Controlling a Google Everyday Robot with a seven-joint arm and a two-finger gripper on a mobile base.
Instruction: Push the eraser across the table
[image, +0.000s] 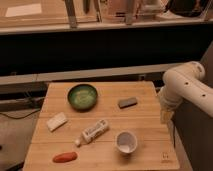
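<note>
Eraser (127, 102) on table (145, 127), left of tool (166, 117) at table's right edge

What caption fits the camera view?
Gripper hangs beside the right edge of the light wooden slatted table, apart from the small flat dark grey eraser.

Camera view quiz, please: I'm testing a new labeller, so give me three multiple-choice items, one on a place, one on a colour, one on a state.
1. The eraser lies:
A) right of the bowl
B) on the floor
C) on the shelf behind

2. The bowl is:
A) blue
B) green
C) white

3. The jaws are:
A) pressing the eraser
B) inside the bowl
C) clear of the eraser, by the right edge of the table

Key: 1 A, it rests on the planks beside the bowl; 2 B, its inside shows green; 3 C, bare table separates them.
</note>
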